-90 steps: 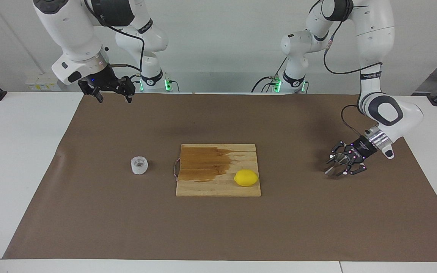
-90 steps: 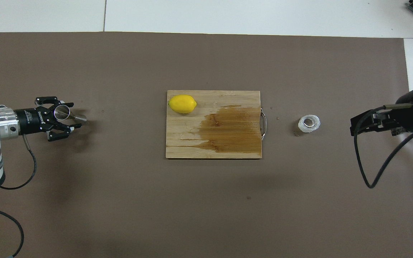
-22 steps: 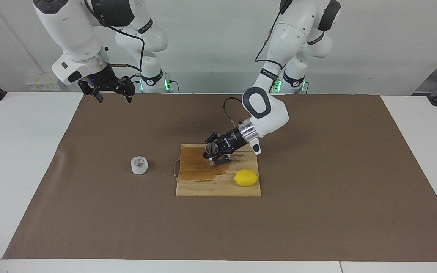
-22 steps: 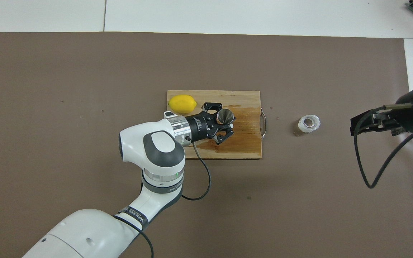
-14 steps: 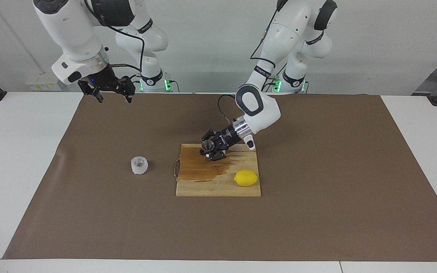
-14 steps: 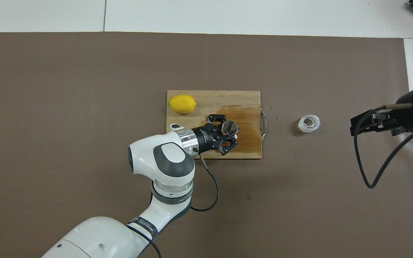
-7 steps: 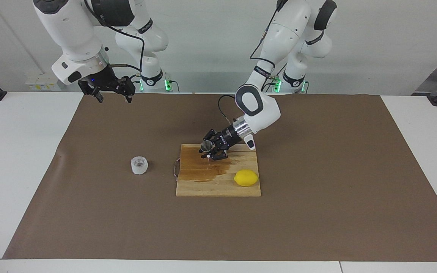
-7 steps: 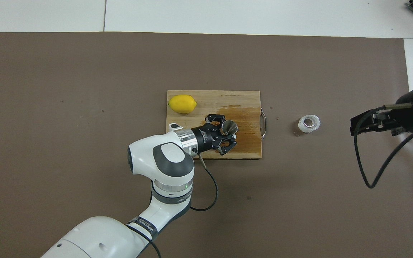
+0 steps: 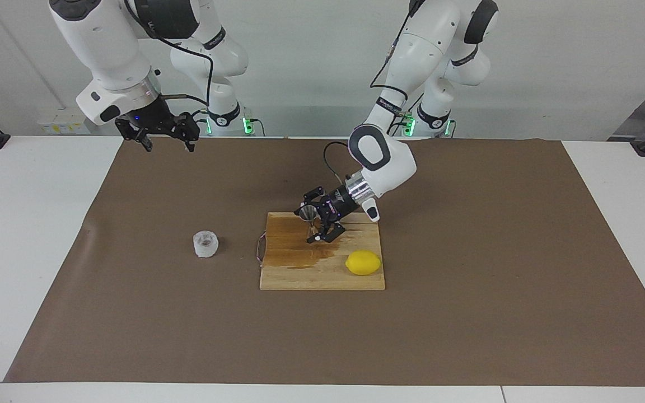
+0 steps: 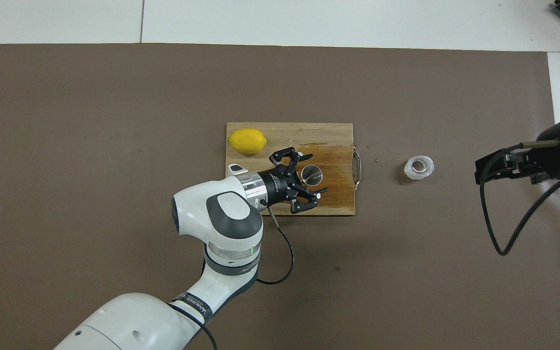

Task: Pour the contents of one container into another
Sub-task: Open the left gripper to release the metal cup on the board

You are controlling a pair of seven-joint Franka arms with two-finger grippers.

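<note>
Left gripper (image 10: 311, 174): jaws spread wide, one finger on each side of the steel jigger (image 10: 312, 174) with clear gaps between fingers and metal; nothing is held. The gripper sits low over the cutting board (image 10: 338, 136), its arm reaching in from the left arm's base.

The steel jigger stands upright on the cutting board, open cone up, on the dark wet stain (image 10: 336, 187) that covers the half of the board toward the right arm's end.

A lemon (image 10: 247, 141) lies on the dry corner of the board, farther from the robots than the jigger and toward the left arm's end, apart from the gripper.

The glass cup (image 10: 419, 167) stands upright on the brown mat (image 10: 114, 97), just off the board's handle end, toward the right arm's end.

Right gripper (image 9: 168, 143): fingers apart, empty, waiting raised over the mat's edge near its own base, well apart from the cup.
</note>
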